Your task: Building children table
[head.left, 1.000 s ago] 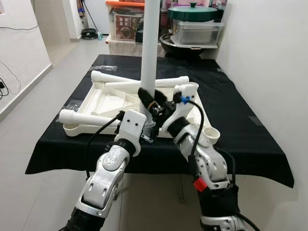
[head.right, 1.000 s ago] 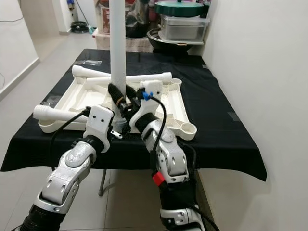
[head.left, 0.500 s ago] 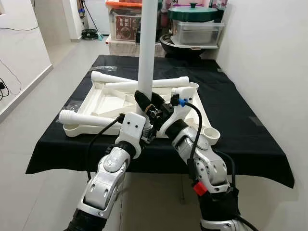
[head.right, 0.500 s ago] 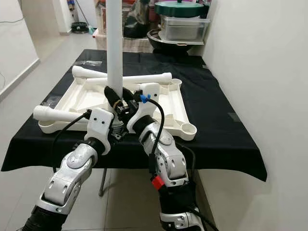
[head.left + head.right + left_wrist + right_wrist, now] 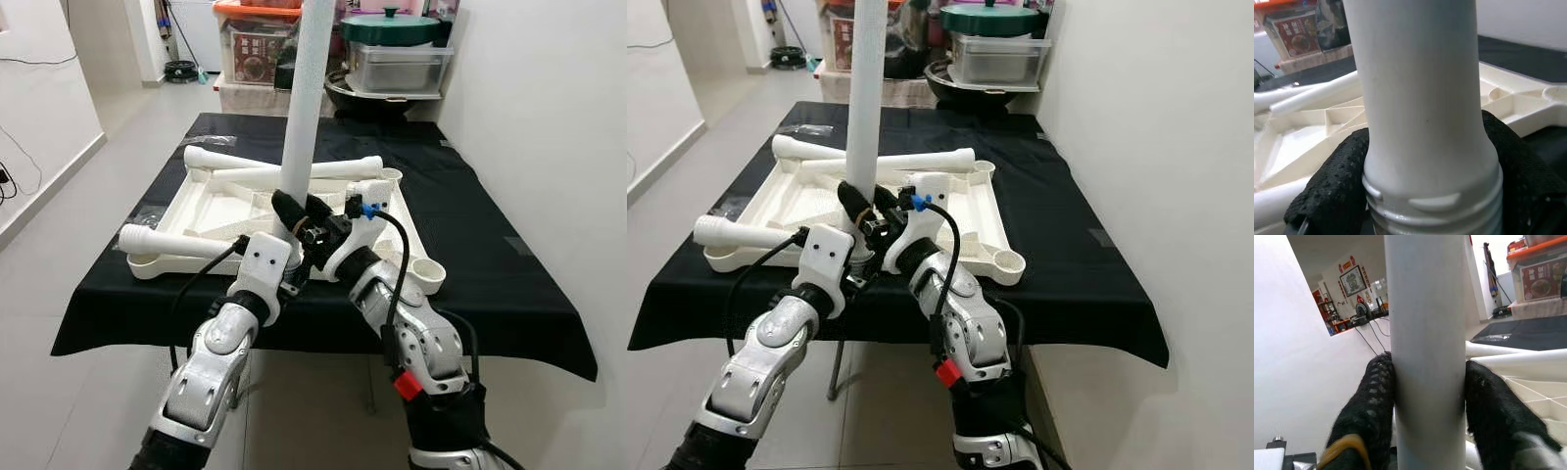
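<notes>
A white table leg (image 5: 306,98) stands nearly upright over the front edge of the upturned white tabletop (image 5: 225,204), its top leaning slightly right. My left gripper (image 5: 281,249) is shut on the leg's lower end, just above the threaded end (image 5: 1430,210). My right gripper (image 5: 319,219) is shut on the same leg above it. Black fingers (image 5: 1371,396) press both sides of the leg (image 5: 1427,357). One spare leg (image 5: 174,242) lies across the tabletop's front left corner, and two more (image 5: 284,172) lie at its far side. An empty corner socket (image 5: 430,275) shows at the front right.
The tabletop rests on a table draped in black cloth (image 5: 490,245). Storage boxes (image 5: 257,49) and a green-lidded pot (image 5: 392,27) stand behind it. A white wall (image 5: 549,117) runs close along the right; open tiled floor (image 5: 88,186) lies to the left.
The held leg has tipped from near vertical to leaning right at its top. Both grippers have stayed about where they were.
</notes>
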Tool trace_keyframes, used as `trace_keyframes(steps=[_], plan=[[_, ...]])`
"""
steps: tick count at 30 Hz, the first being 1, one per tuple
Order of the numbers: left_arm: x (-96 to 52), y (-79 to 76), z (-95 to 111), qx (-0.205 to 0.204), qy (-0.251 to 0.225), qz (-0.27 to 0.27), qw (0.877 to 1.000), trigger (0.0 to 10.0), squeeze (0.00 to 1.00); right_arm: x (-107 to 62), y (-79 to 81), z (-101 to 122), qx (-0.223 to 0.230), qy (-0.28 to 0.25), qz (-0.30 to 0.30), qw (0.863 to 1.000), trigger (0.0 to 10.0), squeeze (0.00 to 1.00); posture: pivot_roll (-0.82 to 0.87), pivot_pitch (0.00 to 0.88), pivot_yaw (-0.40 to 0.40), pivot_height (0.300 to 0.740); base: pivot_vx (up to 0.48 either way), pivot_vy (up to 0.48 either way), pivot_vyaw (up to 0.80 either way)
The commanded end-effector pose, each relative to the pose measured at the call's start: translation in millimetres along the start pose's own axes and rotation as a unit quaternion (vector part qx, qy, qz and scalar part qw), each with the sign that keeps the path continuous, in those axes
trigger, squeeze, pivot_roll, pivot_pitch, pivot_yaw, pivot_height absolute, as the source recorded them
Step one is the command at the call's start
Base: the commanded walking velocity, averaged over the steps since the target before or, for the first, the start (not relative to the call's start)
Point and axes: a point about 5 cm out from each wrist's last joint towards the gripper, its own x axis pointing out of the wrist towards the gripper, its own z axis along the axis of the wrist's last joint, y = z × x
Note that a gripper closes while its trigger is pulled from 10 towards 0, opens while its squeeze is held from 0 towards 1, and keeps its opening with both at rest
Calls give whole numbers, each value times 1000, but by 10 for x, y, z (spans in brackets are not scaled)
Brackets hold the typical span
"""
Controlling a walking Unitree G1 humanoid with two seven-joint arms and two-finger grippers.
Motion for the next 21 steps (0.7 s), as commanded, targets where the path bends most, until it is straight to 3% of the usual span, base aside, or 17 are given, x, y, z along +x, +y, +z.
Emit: trace_keyframes(steps=[1,6,7,12,15,21], plan=[[-48,124,-103,-2,23,18,1000,10000,0,-21,11,42,12,-22,-9,1000,10000,1000,20,0,-33,740,0,0,0],[-64,229,-153,11,34,30,999,10000,0,-29,-21,37,6,-23,-18,1000,10000,1000,15,0,-30,740,0,0,0],[-57,235,-144,25,29,25,999,10000,0,-15,-26,46,10,-21,-20,1000,10000,0,14,0,-30,740,0,0,0],[-36,220,-110,57,18,6,998,10000,0,11,12,84,20,-23,1,1000,10000,0,14,0,-29,740,0,0,0],[-20,201,-98,43,17,1,999,10000,0,20,23,104,26,-26,4,999,10000,0,15,0,-28,740,0,0,0],[2,174,-81,62,14,-16,998,10000,0,33,61,129,27,-31,15,999,10000,0,14,2,-28,740,0,0,0]])
